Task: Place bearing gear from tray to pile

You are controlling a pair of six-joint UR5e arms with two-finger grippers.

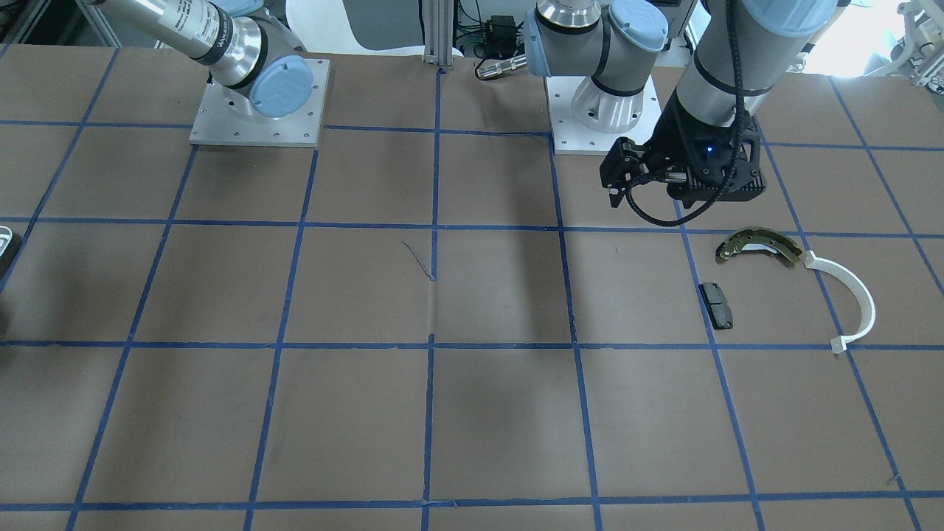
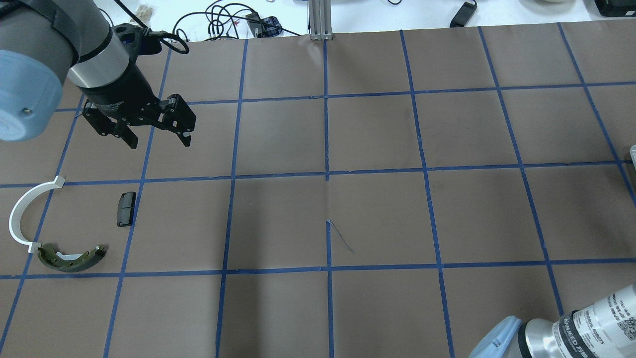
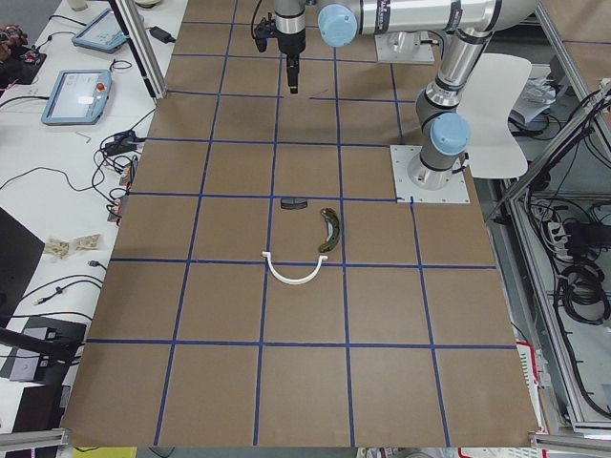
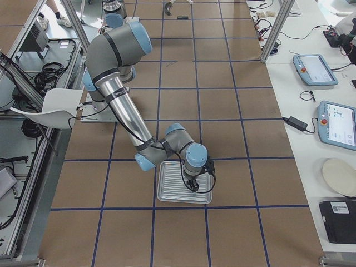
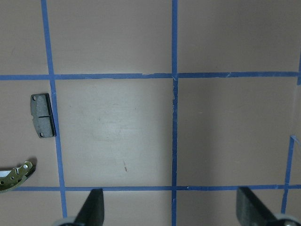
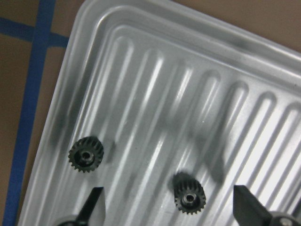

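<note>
Hovering over the ribbed metal tray (image 6: 141, 56), the right gripper (image 6: 165, 195) has its fingers spread wide with nothing between them. Two small dark bearing gears lie in the tray. One gear (image 6: 189, 193) sits between the fingertips, nearer the right-hand one, and the other gear (image 6: 86, 154) is off toward the tray's corner, beside the other finger. The wrist picture is soft, so the tips are probably short of the tray floor, but I cannot tell for sure.

The pile lies at the far end of the table, on the robot's left and well apart from the tray. It is made up of an olive brake shoe (image 2: 69, 258), a white plastic arc (image 2: 22, 214) touching or nearly touching one end of the shoe, and a dark rectangular pad (image 2: 125, 209) a little way off. No gear is among them.

The left gripper (image 2: 160, 141) hangs above bare table near the pile, its fingers also wide and empty.

As I read it, the task is at its very beginning. No gear is gripped, none has been delivered, and both are in the tray. What is left is closing on a gear, lifting it, carrying it the length of the table and setting it down by the shoe, arc and pad.
</note>
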